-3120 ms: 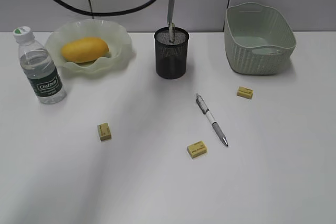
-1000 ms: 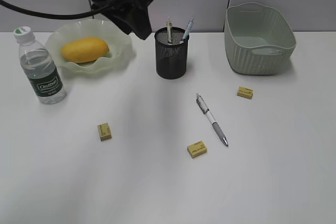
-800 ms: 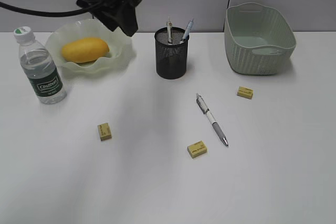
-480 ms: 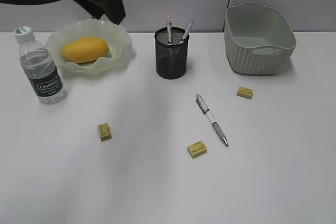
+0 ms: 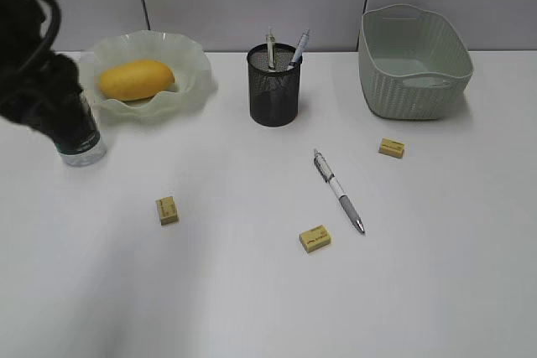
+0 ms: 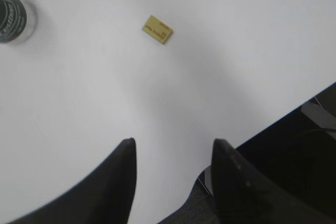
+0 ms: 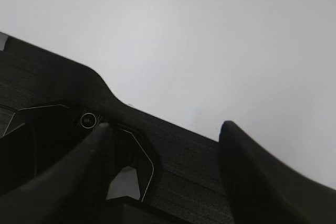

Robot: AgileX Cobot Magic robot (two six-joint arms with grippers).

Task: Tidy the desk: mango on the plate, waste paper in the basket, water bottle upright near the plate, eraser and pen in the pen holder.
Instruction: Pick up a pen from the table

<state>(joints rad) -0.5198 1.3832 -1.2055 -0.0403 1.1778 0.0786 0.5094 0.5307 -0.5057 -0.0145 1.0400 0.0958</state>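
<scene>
The yellow mango (image 5: 136,79) lies on the pale green plate (image 5: 189,94). My left arm (image 5: 38,90) is a dark blur at the far left and hides the top of the upright water bottle (image 5: 81,150) (image 6: 13,16). Two pens stand in the black mesh pen holder (image 5: 274,90), and one pen (image 5: 338,191) lies on the desk. Three yellow erasers (image 5: 167,210) (image 5: 315,238) (image 5: 391,147) lie loose. My left gripper (image 6: 174,148) hangs open and empty above the desk, well clear of the nearest eraser (image 6: 157,29). My right gripper (image 7: 165,129) is open and empty. The waste paper is out of view.
The sage-green basket (image 5: 413,60) stands at the back right. The desk's front edge (image 6: 273,124) runs close under my left gripper. The right wrist view holds only bare white desk (image 7: 210,35) and a dark robot base (image 7: 63,98).
The left gripper let go of a pen in the pen holder, then the arm swung left past the plate and down in front of the bottle. Nothing on the desk moved.
</scene>
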